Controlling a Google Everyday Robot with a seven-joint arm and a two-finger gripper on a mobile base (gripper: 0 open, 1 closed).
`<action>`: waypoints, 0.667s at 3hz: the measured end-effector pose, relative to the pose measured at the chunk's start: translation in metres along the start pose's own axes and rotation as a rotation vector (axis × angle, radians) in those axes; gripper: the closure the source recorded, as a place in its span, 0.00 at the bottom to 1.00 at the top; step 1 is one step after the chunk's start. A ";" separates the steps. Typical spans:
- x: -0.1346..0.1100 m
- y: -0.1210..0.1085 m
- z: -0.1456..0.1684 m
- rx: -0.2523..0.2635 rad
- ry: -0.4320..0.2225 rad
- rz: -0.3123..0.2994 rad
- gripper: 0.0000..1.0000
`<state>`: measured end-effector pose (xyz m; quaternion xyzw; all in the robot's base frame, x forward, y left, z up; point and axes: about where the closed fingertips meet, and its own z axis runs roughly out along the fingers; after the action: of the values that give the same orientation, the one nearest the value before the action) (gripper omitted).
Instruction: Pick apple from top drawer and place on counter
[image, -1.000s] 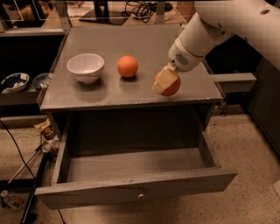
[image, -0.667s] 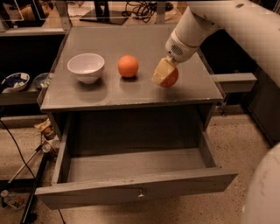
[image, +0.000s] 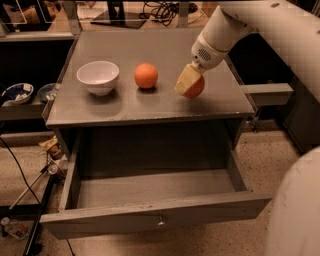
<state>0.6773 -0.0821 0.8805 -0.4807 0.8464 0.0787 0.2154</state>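
My gripper is shut on the small red apple, with a beige finger covering its left side. It holds the apple over the right part of the grey counter, just at or above the surface; I cannot tell whether they touch. The top drawer is pulled fully open below the counter. Its inside looks bare, and a small metal knob sits on its front panel.
A white bowl and a plain orange fruit stand on the counter left of the apple. Cables and a tripod leg lie on the floor at the left. A shelf with dishes is at the far left.
The gripper has carried the apple a little farther back over the counter, away from the front edge. The drawer, bowl and orange have not moved.
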 end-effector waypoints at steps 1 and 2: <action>-0.005 -0.008 0.007 -0.046 -0.008 0.006 1.00; -0.009 -0.011 0.013 -0.079 -0.009 0.010 1.00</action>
<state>0.6948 -0.0766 0.8735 -0.4843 0.8439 0.1152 0.1999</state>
